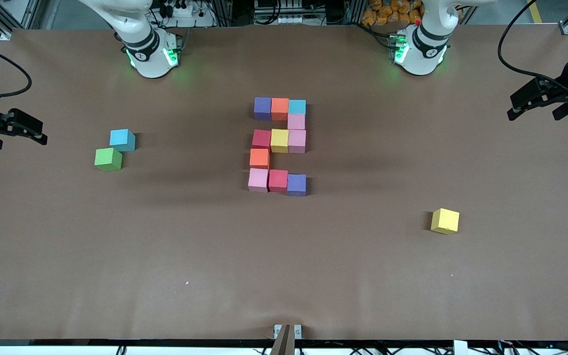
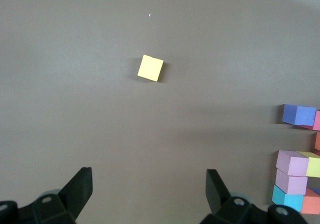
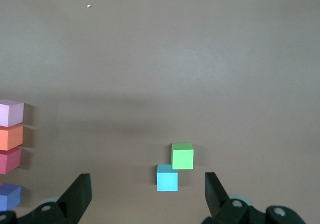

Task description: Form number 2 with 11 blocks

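Pincers first: the left pincer (image 2: pixel 149 189) is spread wide and holds nothing, hanging above bare counter (image 1: pixel 284 276) at the left arm's end, near that end's edge. The right pincer (image 3: pixel 148 193) is spread just as wide, also empty, over the counter's edge at the right arm's end. Both arms are drawn back to the sides and wait, pincers reaching inward from the two end edges.

Nearest the front camera lies a loose yellow cube (image 1: pixel 445 220), alone toward the left arm's end. Toward the right arm's end a green cube (image 1: pixel 108 159) sits touching corner to corner with a loose light blue cube (image 1: pixel 122 139), the blue one farther from the camera.

At the counter's middle stands the number 2 (image 1: pixel 278 146), built of touching blocks. Its nearest row is pink (image 1: pixel 258 179), red (image 1: pixel 278 180), purple (image 1: pixel 297 184). Above that comes one orange block (image 1: pixel 259 158). The middle row is red, yellow (image 1: pixel 279 140), pink. Then a single pink block (image 1: pixel 296 121), and the farthest row is purple (image 1: pixel 263 108), orange, light blue (image 1: pixel 297 106).
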You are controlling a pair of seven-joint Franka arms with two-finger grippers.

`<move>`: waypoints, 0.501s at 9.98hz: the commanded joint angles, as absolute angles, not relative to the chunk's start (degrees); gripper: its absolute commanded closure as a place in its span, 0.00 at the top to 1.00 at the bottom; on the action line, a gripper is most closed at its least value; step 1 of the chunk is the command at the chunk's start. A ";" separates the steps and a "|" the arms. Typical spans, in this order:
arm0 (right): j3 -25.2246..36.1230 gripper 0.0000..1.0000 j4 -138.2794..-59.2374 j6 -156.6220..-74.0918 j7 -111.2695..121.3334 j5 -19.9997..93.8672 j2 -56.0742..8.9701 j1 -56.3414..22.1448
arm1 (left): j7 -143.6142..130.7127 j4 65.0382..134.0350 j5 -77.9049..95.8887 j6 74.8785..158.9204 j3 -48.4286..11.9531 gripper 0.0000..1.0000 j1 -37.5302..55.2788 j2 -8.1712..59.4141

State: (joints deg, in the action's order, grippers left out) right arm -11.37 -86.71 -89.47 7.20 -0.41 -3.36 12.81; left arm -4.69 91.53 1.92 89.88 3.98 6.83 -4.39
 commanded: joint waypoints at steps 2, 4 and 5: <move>-11.69 1.00 -85.43 -88.59 7.56 -1.41 -3.87 13.36 | -4.31 90.18 2.02 88.86 3.60 1.00 6.68 -4.31; -11.69 1.00 -84.64 -88.94 7.56 -1.76 -4.22 13.89 | -4.31 90.18 2.02 88.68 3.60 1.00 6.50 -4.48; -11.69 1.00 -84.55 -88.95 7.56 -1.93 -4.22 13.63 | -4.48 90.18 2.02 87.99 3.69 1.00 6.50 -4.48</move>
